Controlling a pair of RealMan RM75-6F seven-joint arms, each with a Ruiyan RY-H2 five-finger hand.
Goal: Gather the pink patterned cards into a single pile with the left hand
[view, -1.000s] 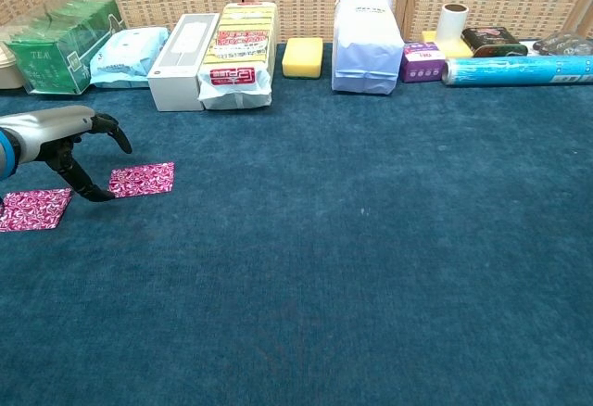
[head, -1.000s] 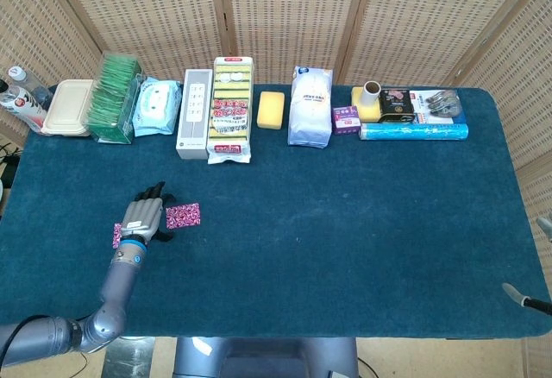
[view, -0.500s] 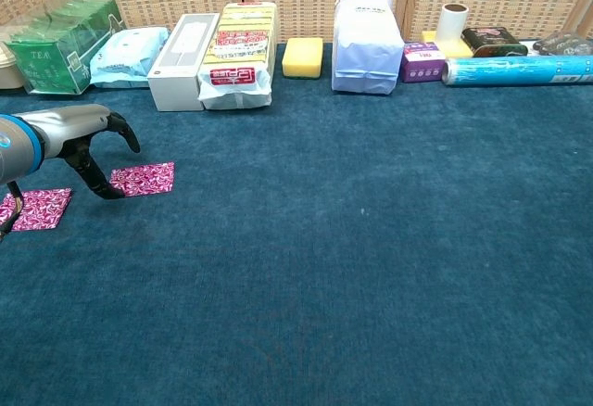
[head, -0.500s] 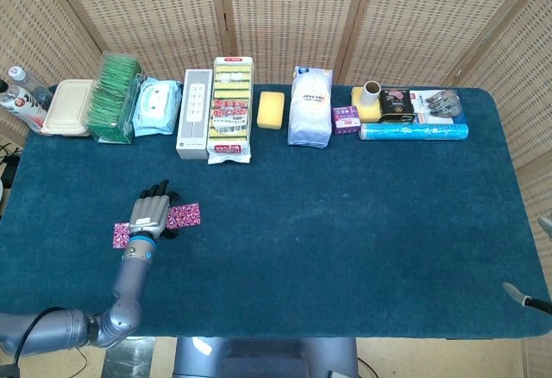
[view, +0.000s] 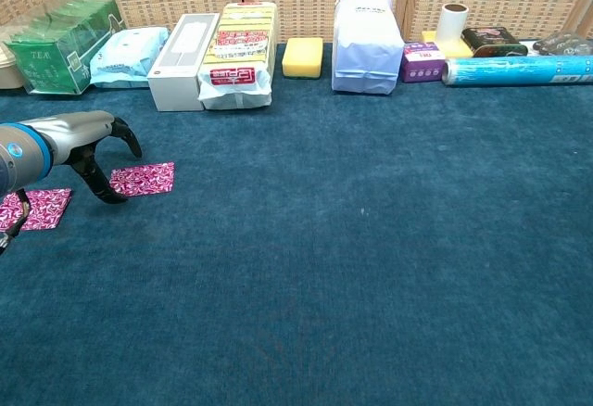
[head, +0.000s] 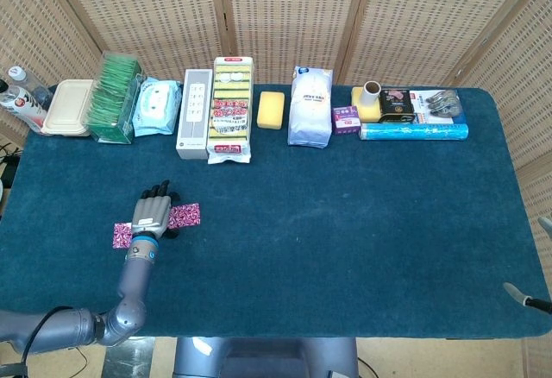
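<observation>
Chest view shows the left hand (view: 97,151) arched over the blue felt table (view: 371,258), fingers apart and holding nothing, one fingertip down at the near edge of the right-hand pink patterned card (view: 142,180). Over the last second the forearm has slid rightward and this card has not moved; no gathering has begun, in my judgement. Count: two pink cards, lying flat and apart, the second (view: 32,209) to the left. Right hand (head: 524,296): only a sliver at the table's edge, state undeterminable.
</observation>
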